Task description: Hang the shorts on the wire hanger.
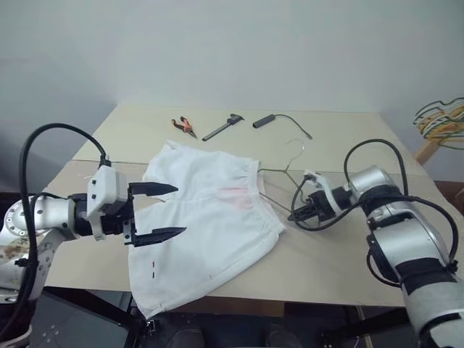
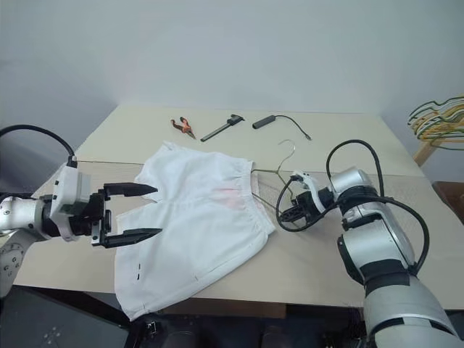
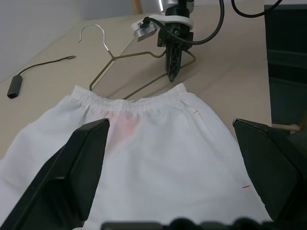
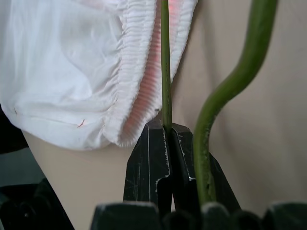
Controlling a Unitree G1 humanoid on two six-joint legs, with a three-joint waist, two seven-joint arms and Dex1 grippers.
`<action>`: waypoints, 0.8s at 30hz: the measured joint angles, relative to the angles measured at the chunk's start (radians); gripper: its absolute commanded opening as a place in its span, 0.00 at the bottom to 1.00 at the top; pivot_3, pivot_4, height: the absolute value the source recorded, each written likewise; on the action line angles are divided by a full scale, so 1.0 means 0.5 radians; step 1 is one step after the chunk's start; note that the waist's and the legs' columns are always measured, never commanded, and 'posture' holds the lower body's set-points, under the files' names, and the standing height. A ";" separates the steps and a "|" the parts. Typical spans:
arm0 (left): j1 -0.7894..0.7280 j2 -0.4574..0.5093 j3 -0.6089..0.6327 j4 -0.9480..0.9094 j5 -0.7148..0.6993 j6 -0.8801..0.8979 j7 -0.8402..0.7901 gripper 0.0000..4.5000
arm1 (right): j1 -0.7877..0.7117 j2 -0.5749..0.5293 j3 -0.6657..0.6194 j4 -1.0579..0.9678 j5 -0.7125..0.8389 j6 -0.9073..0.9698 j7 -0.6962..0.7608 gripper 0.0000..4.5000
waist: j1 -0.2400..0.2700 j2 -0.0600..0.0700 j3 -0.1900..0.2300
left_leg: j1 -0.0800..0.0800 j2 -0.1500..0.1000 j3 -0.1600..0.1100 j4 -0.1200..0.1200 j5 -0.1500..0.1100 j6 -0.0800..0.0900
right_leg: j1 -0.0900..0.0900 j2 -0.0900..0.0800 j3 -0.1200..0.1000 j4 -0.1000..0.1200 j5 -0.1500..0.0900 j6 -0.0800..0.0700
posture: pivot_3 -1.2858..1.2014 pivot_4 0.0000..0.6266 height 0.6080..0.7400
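The shorts (image 1: 206, 217) lie flat on the table (image 1: 341, 261), waistband toward the robot's right, one leg hem hanging over the near edge; the wire hanger (image 1: 279, 177) lies just beside the waistband, its lower bar reaching the elastic and its hook pointing toward the far side. The right gripper (image 1: 293, 214) is clamped shut on a wire of that hanger — the right wrist view shows the thin bar pinched between the fingers, with the gathered waistband right ahead of it; the left gripper (image 1: 156, 212) hovers over the leg side of the shorts with its jaws spread wide, holding nothing. The step in hand looks like feeding the hanger into the waist opening; the next move probably calls for sliding the wire under the top layer of elastic, while the left gripper pins or lifts the cloth so it does not bunch and travel with the wire. There is bare tabletop to the right of the hanger for repositioning; the pliers (image 1: 184, 126), the dark tool (image 1: 222, 127) and the cabled probe (image 1: 264, 121) lie well apart at the far edge — the overhanging hem is the part likeliest to drag the shorts off.
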 measured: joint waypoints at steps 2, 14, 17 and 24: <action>0.003 0.000 0.001 -0.001 0.000 0.000 0.008 1.00 | -0.018 0.026 -0.057 0.046 -0.008 -0.028 -0.051 0.00 | 0.003 0.000 0.000 | 0.000 0.000 0.000 0.000 0.000 0.000 | 0.000 0.000 0.000 0.000 0.000 0.000 | 0.59 0.00 1.00; 0.036 -0.001 0.028 -0.041 -0.003 0.000 0.045 1.00 | -0.026 0.104 -0.446 0.101 -0.012 -0.133 -0.463 0.00 | 0.003 0.000 0.000 | 0.001 0.000 0.000 -0.001 0.000 -0.001 | 0.000 0.000 0.000 0.000 0.000 0.000 | 0.58 0.00 1.00; 0.014 -0.001 0.027 -0.036 -0.002 0.000 0.044 1.00 | -0.026 0.134 -0.513 0.097 0.013 -0.156 -0.516 0.00 | -0.001 0.000 0.000 | 0.000 0.000 0.000 -0.001 0.000 -0.001 | 0.000 0.000 0.000 0.000 0.000 0.000 | 0.58 0.00 1.00; -0.059 -0.001 -0.003 0.013 0.003 -0.013 0.020 1.00 | 0.115 0.096 -0.555 -0.458 0.029 -0.450 -0.574 0.00 | 0.000 0.001 0.000 | -0.001 0.000 -0.001 -0.001 0.000 -0.001 | 0.000 0.000 0.000 -0.001 0.000 0.000 | 0.57 0.00 1.00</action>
